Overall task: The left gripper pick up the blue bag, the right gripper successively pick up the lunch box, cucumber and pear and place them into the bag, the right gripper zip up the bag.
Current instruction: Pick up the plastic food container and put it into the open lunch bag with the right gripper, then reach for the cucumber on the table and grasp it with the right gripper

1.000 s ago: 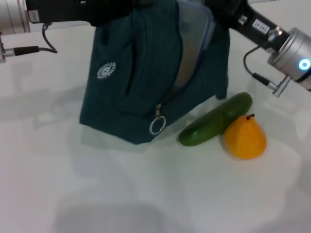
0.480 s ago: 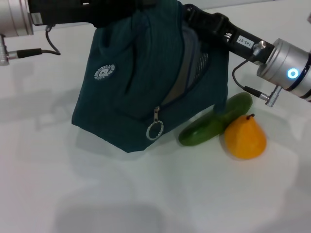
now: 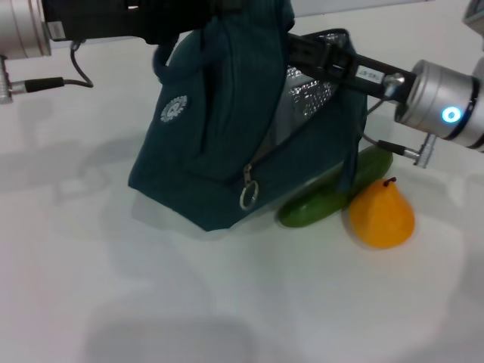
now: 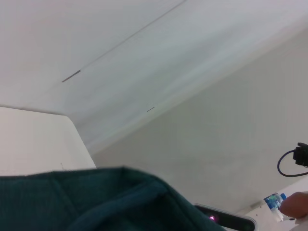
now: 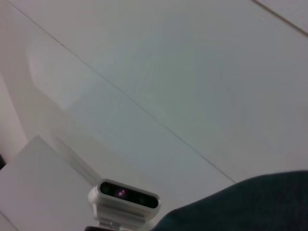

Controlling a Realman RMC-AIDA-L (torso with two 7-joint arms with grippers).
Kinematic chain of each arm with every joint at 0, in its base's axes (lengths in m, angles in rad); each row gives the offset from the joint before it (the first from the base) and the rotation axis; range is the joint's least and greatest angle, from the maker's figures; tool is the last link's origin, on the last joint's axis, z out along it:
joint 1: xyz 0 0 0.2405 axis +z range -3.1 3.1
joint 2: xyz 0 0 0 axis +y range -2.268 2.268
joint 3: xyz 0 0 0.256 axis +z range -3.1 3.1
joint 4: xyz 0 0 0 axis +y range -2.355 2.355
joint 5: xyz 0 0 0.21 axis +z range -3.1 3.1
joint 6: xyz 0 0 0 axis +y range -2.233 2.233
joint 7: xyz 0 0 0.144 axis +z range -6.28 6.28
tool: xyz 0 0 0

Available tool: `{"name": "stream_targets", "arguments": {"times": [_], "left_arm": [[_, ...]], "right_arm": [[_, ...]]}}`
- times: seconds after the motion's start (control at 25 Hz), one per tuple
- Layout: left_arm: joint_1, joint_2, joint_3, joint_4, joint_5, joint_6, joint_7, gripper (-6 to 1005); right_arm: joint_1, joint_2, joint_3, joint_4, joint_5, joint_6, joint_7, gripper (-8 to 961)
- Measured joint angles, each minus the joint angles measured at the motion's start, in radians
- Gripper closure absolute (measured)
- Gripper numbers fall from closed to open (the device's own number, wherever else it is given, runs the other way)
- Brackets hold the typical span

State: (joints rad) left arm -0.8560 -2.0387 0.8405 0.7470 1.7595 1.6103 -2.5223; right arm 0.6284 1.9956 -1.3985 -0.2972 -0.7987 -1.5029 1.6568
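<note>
Since a second ago the blue bag (image 3: 219,144) has tipped a little and its mouth is wider, so the silver lining shows; the lunch box, seen at the opening before, is still partly visible inside. Above the bag, the left gripper (image 3: 227,9) holds it up by the top, so the mouth stays open for loading; it seems clamped on the fabric, though its fingers are hidden. The right gripper (image 3: 296,47) reaches into the mouth of the bag, and I cannot tell if its fingers are apart or together. Just beside the bag lies the cucumber (image 3: 333,191), touching the pear (image 3: 381,215), both on the white table (image 3: 151,302) and within easy reach for the next picks.
</note>
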Motion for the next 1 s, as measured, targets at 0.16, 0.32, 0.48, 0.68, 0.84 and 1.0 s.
{"name": "stream_targets", "arguments": {"times": [0.16,0.32,0.48,0.68,0.84,1.0], "left_arm": [[0.001,0.001,0.0,0.0,0.0,0.0,0.003,945],[0.002,0.006,-0.004,0.0,0.0,-0.002,0.012,945],[0.003,0.007,-0.042,0.0,0.0,-0.009,0.031,945],[0.005,0.003,-0.05,-0.019,0.002,-0.051,0.076,945],[0.003,0.005,-0.05,-0.061,0.002,-0.085,0.123,945],[0.006,-0.003,-0.058,-0.078,-0.015,-0.104,0.145,945]], "right_arm": [[-0.026,-0.019,0.004,0.0,0.0,-0.009,0.002,658],[-0.059,-0.042,0.005,0.0,0.002,-0.043,0.003,508],[-0.104,-0.071,0.028,0.0,0.007,-0.138,-0.011,475],[-0.157,-0.09,0.12,-0.001,0.004,-0.263,-0.085,433],[-0.179,-0.116,0.138,-0.002,0.006,-0.332,-0.138,420],[-0.185,-0.161,0.139,-0.002,-0.001,-0.366,-0.193,419]]}}
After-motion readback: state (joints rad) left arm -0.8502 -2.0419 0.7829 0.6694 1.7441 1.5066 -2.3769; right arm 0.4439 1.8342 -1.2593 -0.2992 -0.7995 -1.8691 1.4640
